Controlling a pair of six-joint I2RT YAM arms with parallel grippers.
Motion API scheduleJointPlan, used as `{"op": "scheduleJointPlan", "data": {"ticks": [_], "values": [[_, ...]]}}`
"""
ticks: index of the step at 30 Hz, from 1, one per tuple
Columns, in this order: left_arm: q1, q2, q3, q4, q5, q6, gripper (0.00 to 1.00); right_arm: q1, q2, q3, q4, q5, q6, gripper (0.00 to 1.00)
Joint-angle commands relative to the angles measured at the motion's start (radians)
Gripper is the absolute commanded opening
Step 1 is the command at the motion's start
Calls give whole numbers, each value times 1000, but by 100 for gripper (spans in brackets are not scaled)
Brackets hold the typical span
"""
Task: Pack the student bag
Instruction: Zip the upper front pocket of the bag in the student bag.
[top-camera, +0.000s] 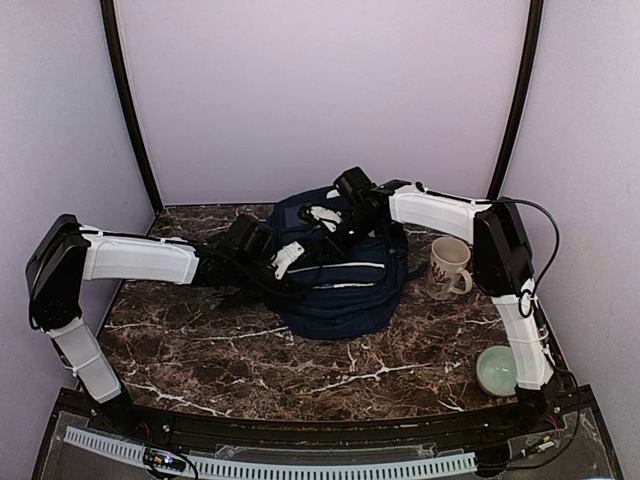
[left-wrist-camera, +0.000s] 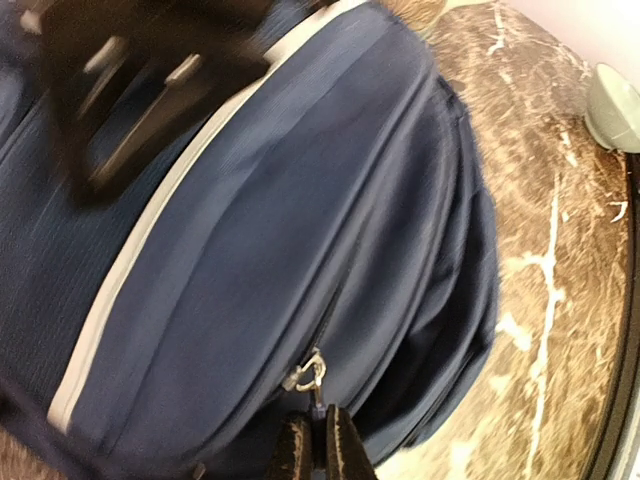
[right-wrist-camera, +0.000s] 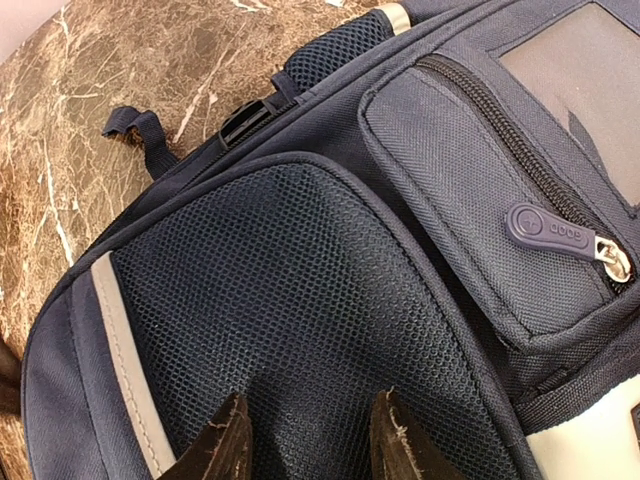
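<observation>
Navy student bag (top-camera: 340, 285) meets both arms reaching inward. Left claw (left-wrist-camera: 312, 450) pinches its zip pull (left-wrist-camera: 308, 376); right claw (right-wrist-camera: 315, 440) gapes, mesh pocket (right-wrist-camera: 300, 300) beneath its tips.

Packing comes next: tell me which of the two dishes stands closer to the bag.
The cream mug with the handle, just right of the student bag. The pale green bowl sits farther off, near the right arm's base.

Cannot make out the smeared dark shape (left-wrist-camera: 150, 90) over the student bag (left-wrist-camera: 300, 250), possibly a gripper. Left gripper (left-wrist-camera: 320, 425) cropped at the fingers, hold on the zip pull (left-wrist-camera: 308, 375) unclear. Bowl (left-wrist-camera: 618, 105) clipped by the picture's edge.
</observation>
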Motion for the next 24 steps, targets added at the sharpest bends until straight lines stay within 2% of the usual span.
{"op": "scheduleJointPlan", "data": {"ticks": [1, 11, 16, 19, 24], "values": [[-79, 48, 108, -69, 68, 7, 0, -3, 51, 7, -27, -1, 20, 40], [-194, 171, 230, 55, -13, -40, 0, -8, 17, 12, -61, -32, 15, 39], [-208, 68, 177, 27, -63, -20, 20, -41, -151, -68, -40, -52, 23, 42], [-208, -25, 122, 6, -86, -21, 27, -67, -259, -153, -8, -31, 32, 48], [-208, -165, 19, -37, -208, 28, 38, -110, -419, -319, 81, 141, 52, 57]]}}
